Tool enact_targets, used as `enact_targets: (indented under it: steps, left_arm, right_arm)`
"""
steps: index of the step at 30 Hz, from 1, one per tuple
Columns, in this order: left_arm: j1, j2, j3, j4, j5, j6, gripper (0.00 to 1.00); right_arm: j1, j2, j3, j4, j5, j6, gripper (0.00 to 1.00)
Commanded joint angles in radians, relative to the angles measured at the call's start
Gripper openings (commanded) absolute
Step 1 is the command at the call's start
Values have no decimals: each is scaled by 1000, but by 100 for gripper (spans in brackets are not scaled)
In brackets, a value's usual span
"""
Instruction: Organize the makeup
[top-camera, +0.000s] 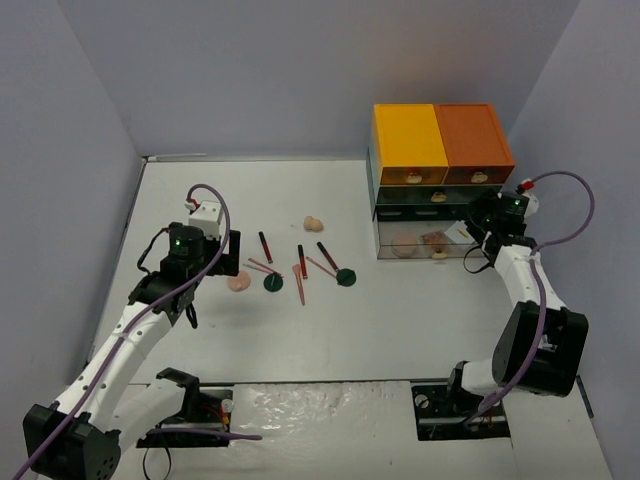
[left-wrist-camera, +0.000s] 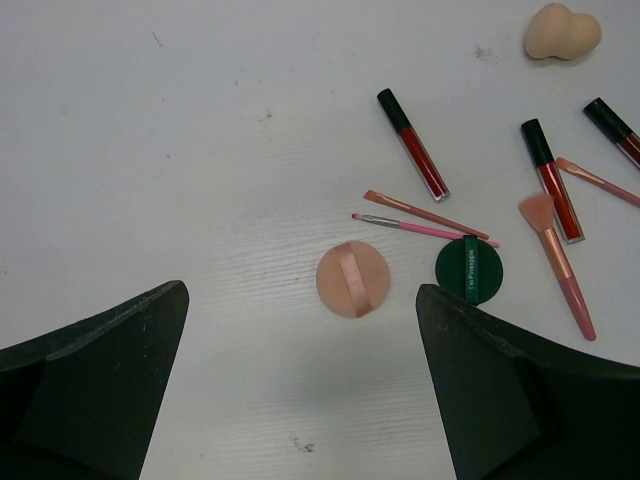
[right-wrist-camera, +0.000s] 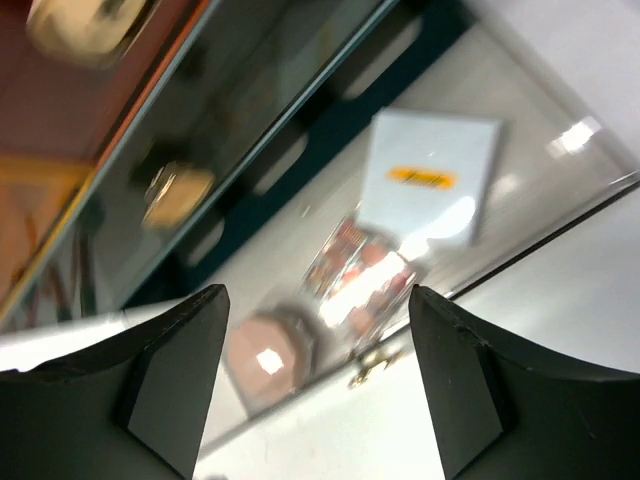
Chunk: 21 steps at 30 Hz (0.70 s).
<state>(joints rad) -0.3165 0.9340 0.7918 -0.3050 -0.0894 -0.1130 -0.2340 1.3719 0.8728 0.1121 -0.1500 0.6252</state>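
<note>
The makeup lies spread on the white table. A peach round puff (top-camera: 238, 283) (left-wrist-camera: 353, 279) sits beside a dark green disc (top-camera: 272, 282) (left-wrist-camera: 471, 270), and a second green disc (top-camera: 346, 276) lies further right. Dark red sticks (top-camera: 265, 246) (left-wrist-camera: 412, 143), pink brushes (top-camera: 302, 285) (left-wrist-camera: 558, 255) and a beige sponge (top-camera: 314, 223) (left-wrist-camera: 562, 32) lie around them. My left gripper (top-camera: 228, 262) (left-wrist-camera: 302, 292) hangs open just short of the puff, holding nothing. My right gripper (top-camera: 476, 240) (right-wrist-camera: 315, 292) is open and empty at the clear bottom drawer, over a white-lidded palette (right-wrist-camera: 432, 178) and a pink compact (right-wrist-camera: 265, 355).
The drawer unit (top-camera: 440, 140), with yellow and orange tops, stands at the back right. Its clear bottom drawer (top-camera: 392, 251) is pulled out and has a small gold knob (right-wrist-camera: 375, 360). Grey walls close in the table on the left, back and right.
</note>
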Motion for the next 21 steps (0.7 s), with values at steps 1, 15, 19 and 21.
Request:
enact_targets:
  steps: [1,15,19,21]
  left_arm:
    - [-9,-1,38,55,-21,4,97]
    - [-18,9,38,52,-21,4,97]
    - [-19,9,38,50,-21,4,97]
    - [-21,9,38,49,-25,6,97]
  right_arm:
    - [25,-67,-99,-6,10,-51,76]
    - [25,7,-290,159,-57,-6,75]
    - [24,50,-268,205,-42,2,75]
    - [24,79,-248,228,-43,13,75]
